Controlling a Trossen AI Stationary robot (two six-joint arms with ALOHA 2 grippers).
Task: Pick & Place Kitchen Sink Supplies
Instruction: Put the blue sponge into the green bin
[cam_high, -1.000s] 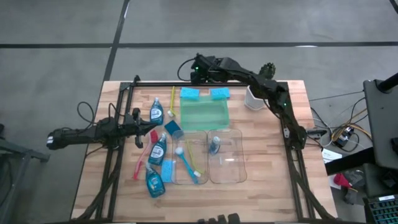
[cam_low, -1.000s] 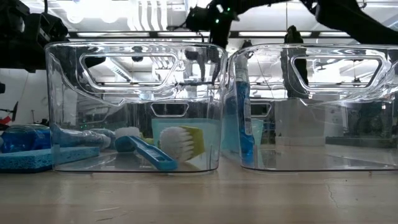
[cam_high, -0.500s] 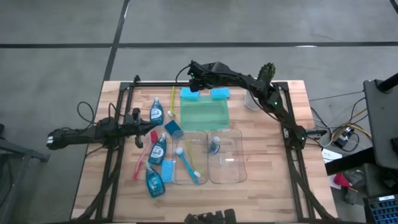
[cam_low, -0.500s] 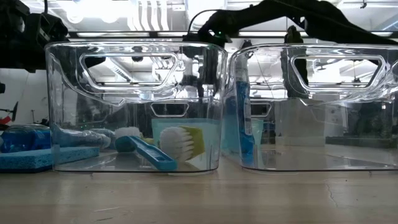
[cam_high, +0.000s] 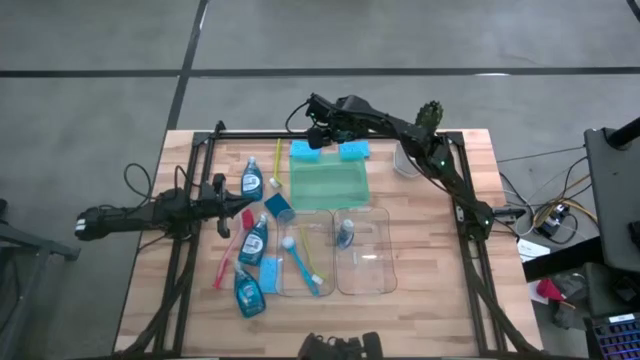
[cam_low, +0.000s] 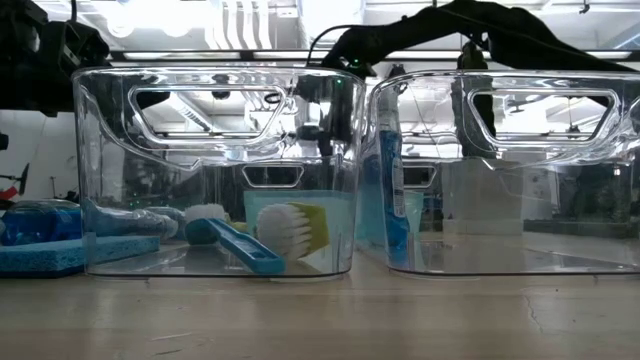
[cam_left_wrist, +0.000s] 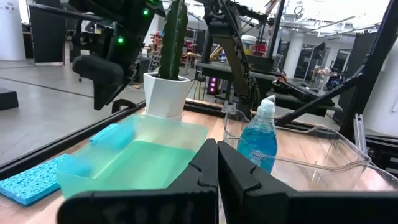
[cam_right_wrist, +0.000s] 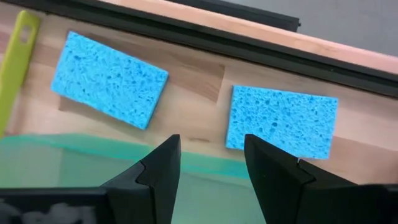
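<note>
A light wooden slatted table (cam_high: 430, 300) carries everything. At its middle sits a translucent green plastic tray (cam_high: 328, 185). Two blue rectangular sponges (cam_high: 306, 151) lie just behind the tray; a white pot with a green cactus (cam_high: 407, 157) stands right of it. Two clear plastic bins (cam_high: 365, 262) sit in front of the tray. Left of the tray lie clear bottles of blue liquid (cam_high: 252, 181), a yellow-green brush (cam_high: 277, 163) and a red-pink brush (cam_high: 230, 252).

Even overhead light, glare on clear bins (cam_low: 215, 170), background perhaps blurred
</note>
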